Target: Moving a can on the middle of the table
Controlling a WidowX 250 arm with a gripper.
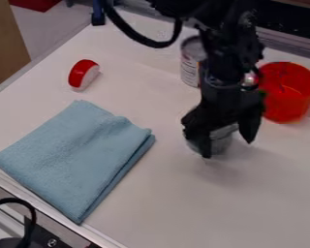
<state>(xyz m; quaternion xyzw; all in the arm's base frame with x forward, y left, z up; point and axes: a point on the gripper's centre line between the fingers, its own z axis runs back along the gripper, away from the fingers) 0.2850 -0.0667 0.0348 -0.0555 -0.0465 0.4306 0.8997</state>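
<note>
Claw [228, 146] spread open, I straddle the small can [221, 138], dull grey and rounded, partly hidden by my fingers, on the table [183, 203] between the folded blue cloth [73, 155] and red container [288, 97].

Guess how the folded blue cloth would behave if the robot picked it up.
The cloth is probably floppy, given its soft, rumpled surface. Its layers show along one edge, so the fold might open if only the top one gets pinched.

Small grey can [221, 139] at the tool [228, 147]
</note>
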